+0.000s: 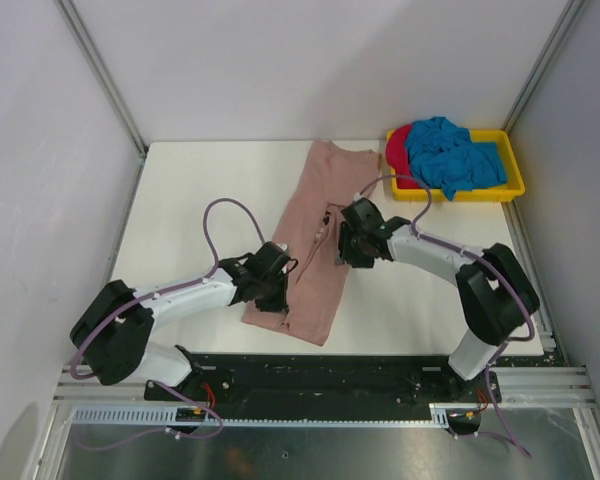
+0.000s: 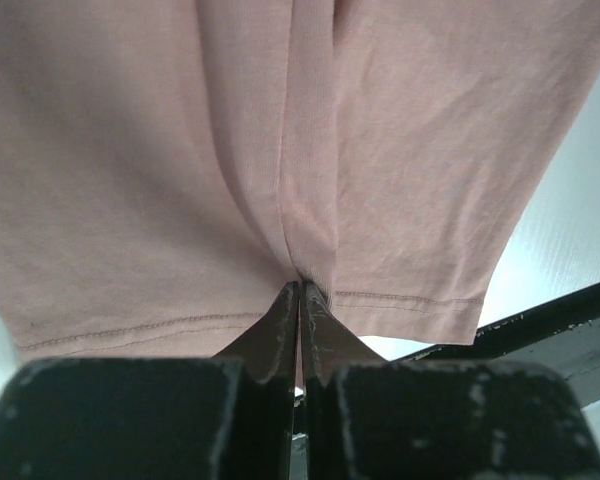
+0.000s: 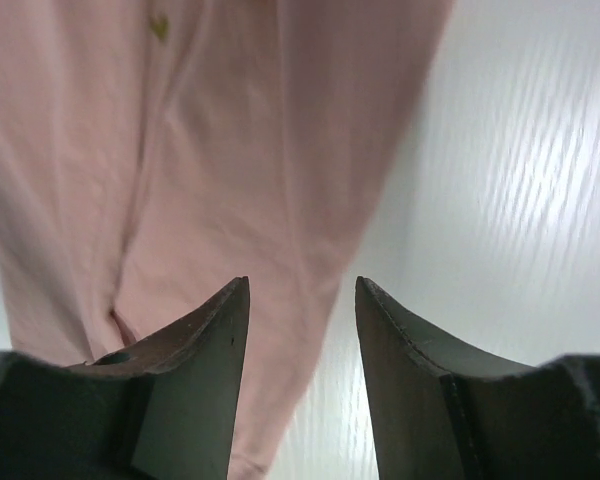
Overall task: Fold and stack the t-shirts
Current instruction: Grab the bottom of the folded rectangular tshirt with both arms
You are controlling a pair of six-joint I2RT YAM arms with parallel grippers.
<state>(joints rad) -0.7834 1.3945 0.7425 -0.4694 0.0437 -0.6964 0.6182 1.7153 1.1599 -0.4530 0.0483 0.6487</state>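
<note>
Top external view: pinched shut on the near hem of the dusty pink cloth t-shirt (image 1: pixel 315 235) with the left gripper (image 2: pixel 300 298), spread apart over its right edge with the right gripper (image 3: pixel 302 300). Lies folded narrow, hem near, collar far, leaning right, with bare white table (image 1: pixel 200 180) either side. Beyond, heaped in the yellow plastic tray (image 1: pixel 510 190): bright blue t-shirt (image 1: pixel 452 155) beside red t-shirt (image 1: pixel 398 150).

White table (image 1: pixel 180 200), glossy (streaky glare in the right wrist view). Yellow plastic tray (image 1: pixel 480 195) sits at the far right corner, right against the back edge. Black mounting plate (image 1: pixel 360 372) runs along the near edge, with a slotted metal rail (image 1: pixel 310 418) just in front. White walls (image 1: pixel 320 60) on three sides, and metal posts (image 1: pixel 100 75) in the back corners.
</note>
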